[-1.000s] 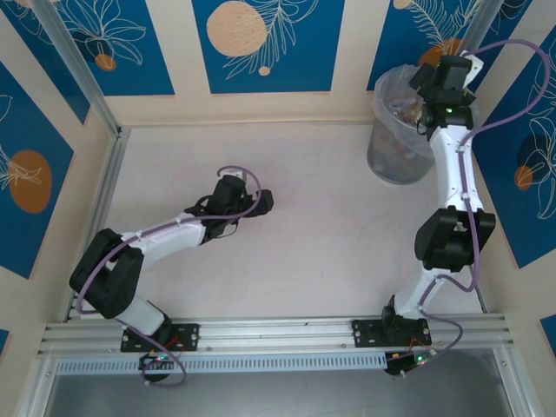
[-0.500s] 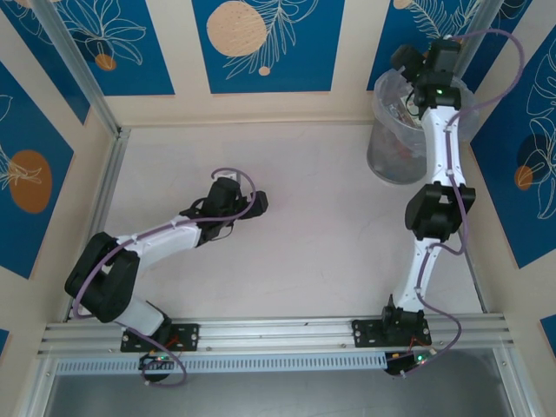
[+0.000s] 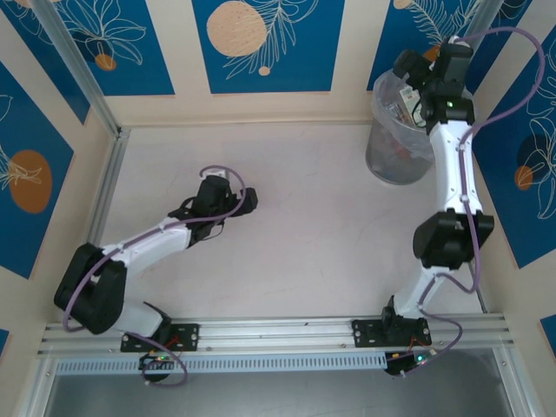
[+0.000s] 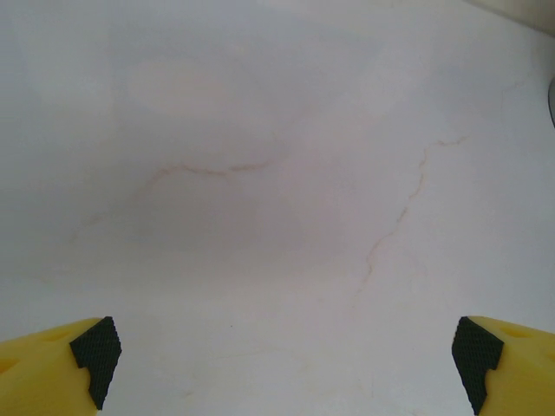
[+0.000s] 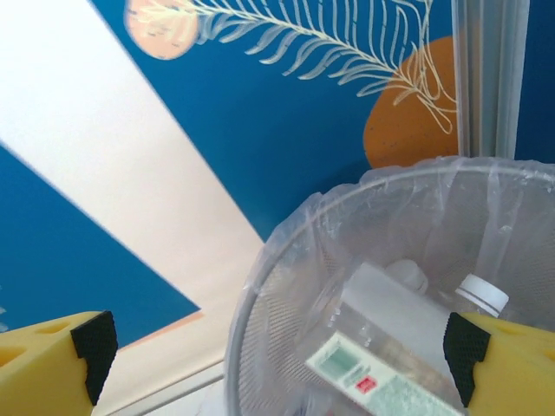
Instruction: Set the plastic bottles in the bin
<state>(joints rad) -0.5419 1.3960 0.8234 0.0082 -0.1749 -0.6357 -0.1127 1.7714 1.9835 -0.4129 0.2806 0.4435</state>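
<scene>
**STATUS: BOTH HANDS SPREAD, BOTTLES INSIDE BIN**

Left side: the left arm lies low across the worktop [image 3: 304, 234], reaching toward the centre. The left hand [image 3: 247, 201] is held well above the surface. In the left wrist view, the left hand [image 4: 286, 368] is spread wide, with its black pads [image 4: 94, 354] at opposite lower corners. Nothing lies between them, and below is bare, pale worktop [image 4: 260, 173] with faint hairline marks.

Right side: the bin [image 3: 387, 165] stands at the far right corner of the worktop, close to the blue patterned wall [image 3: 261, 43]. The right arm extends upright beside it, and the right hand [image 3: 407, 66] hangs over the far rim. In the right wrist view, the right hand [image 5: 277, 355] is spread and holds nothing. The plastic bottles [image 5: 395, 325] lie inside the bin [image 5: 260, 295], within its clear liner. One bottle shows a white cap [image 5: 482, 295] and a green-white label [image 5: 364, 374]. The number of bottles inside cannot be determined.
</scene>
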